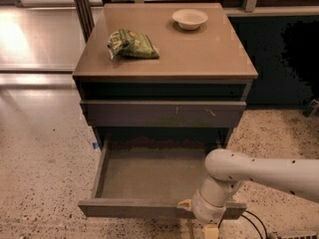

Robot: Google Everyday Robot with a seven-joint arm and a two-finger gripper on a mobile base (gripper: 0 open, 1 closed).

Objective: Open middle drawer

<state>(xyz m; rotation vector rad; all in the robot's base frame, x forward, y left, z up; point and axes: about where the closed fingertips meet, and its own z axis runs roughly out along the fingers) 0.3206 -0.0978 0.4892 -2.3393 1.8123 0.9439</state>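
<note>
The middle drawer (134,208) stands pulled far out of the brown cabinet (164,59). It has a flat dark grey front, and its plain grey inner tray (149,176) is bare. My gripper (208,222) is at the right part of the drawer's front edge, at the bottom of the view, partly cut off by the frame. My white arm (269,176) reaches in from the right and leaves the drawer's right front corner in view.
Above the open drawer is a shut front with pale scratch marks (159,113), and above that a small dark front (159,91). A green snack bag (132,44) and a white bowl (189,19) lie on the cabinet top. Speckled floor lies to the left. A black cable (254,225) is at the bottom right.
</note>
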